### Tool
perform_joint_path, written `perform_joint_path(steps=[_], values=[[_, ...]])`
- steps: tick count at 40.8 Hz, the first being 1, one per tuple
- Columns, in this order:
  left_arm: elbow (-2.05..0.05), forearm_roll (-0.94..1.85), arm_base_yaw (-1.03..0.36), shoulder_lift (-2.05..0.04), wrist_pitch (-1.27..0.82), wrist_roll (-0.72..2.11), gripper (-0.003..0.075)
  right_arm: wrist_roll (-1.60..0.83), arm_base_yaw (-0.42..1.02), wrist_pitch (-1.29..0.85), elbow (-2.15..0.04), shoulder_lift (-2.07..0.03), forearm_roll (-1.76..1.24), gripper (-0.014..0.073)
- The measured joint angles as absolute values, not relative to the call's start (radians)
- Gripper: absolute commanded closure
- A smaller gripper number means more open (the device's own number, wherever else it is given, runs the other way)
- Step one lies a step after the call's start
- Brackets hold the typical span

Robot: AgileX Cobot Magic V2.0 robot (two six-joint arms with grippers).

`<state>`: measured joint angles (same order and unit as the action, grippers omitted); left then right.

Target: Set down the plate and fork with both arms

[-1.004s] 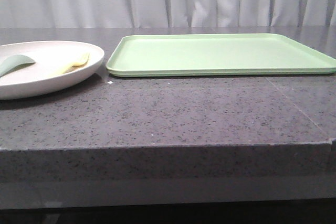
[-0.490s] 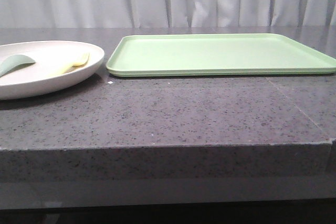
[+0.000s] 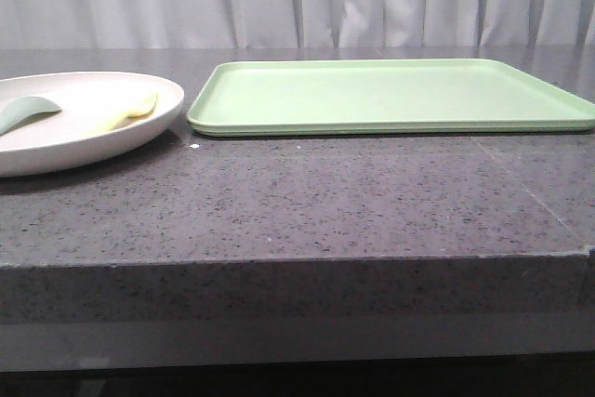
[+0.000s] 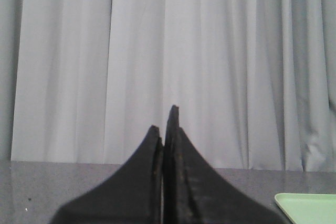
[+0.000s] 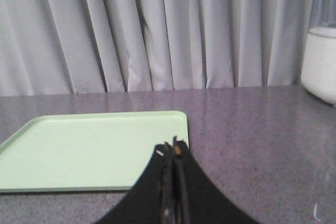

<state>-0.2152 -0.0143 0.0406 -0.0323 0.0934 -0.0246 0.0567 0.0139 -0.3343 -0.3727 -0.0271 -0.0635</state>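
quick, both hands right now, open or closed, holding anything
Left hand: closed, fingers pressed together, holding nothing.
Right hand: closed, fingers together, holding nothing.

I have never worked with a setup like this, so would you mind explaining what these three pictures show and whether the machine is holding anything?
This is a two-armed robot at a grey stone table. The wide picture looks forward over the table from the robot's front. On the left sits the plate, with the pale-yellow fork and a grey-green spoon-like utensil lying in it. Beside it lies a flat light-green tray with nothing on it.

The other two pictures come from cameras on the wrists. The dark wedges are the pincers: the left pincer and the right pincer. Both are closed with nothing between their fingers, so nothing is held.
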Motion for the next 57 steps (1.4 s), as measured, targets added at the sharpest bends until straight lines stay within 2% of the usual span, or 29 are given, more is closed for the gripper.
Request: perform_joint_path(steps=[13,22,27,30,34,37,39,40,44,46,57], values=[[-0.535,-0.063,0.041,-0.383,-0.16,-0.025,0.0738,0.057,0.014,-0.378,-0.596,-0.363,-0.063,0.0711],[-0.583,-0.063,0.041,-0.53,-0.216,-0.025,0.0738,0.057,0.014,-0.379,-0.618,-0.52,-0.063,0.0706],[-0.583,-0.063,0.041,-0.539,-0.218,-0.025,0.0737,0.057,0.014,-0.379,-0.618,-0.54,-0.063,0.062],[-0.583,-0.063,0.041,-0.539,-0.218,-0.025,0.0716,0.057,0.014,-0.379,-0.619,-0.54,-0.063,0.0502],[-0.583,-0.063,0.041,-0.539,-0.218,-0.025,0.0586,0.057,0.014,-0.379,-0.619,-0.54,-0.063,0.0314],[-0.583,-0.063,0.041,-0.539,-0.218,-0.025,0.0417,0.057,0.014,-0.379,-0.619,-0.54,-0.063,0.0176],[-0.581,-0.063,0.041,-0.539,-0.218,-0.025,0.0272,0.057,0.014,-0.379,-0.619,-0.54,-0.063,0.0101],[-0.581,-0.063,0.041,-0.539,-0.218,-0.025,0.0203,0.057,0.014,-0.379,-0.619,-0.54,-0.063,0.0079],[-0.581,-0.063,0.041,-0.539,-0.218,-0.025,0.0041,0.057,0.014,-0.379,-0.619,-0.54,-0.063,0.0034],[-0.581,-0.063,0.041,-0.539,-0.218,-0.025,0.002,0.057,0.014,-0.379,-0.619,-0.54,-0.063,0.0036],[-0.581,-0.063,0.041,-0.539,-0.218,-0.025,0.008,0.057,0.014,-0.379,-0.619,-0.54,-0.063,0.0036]])
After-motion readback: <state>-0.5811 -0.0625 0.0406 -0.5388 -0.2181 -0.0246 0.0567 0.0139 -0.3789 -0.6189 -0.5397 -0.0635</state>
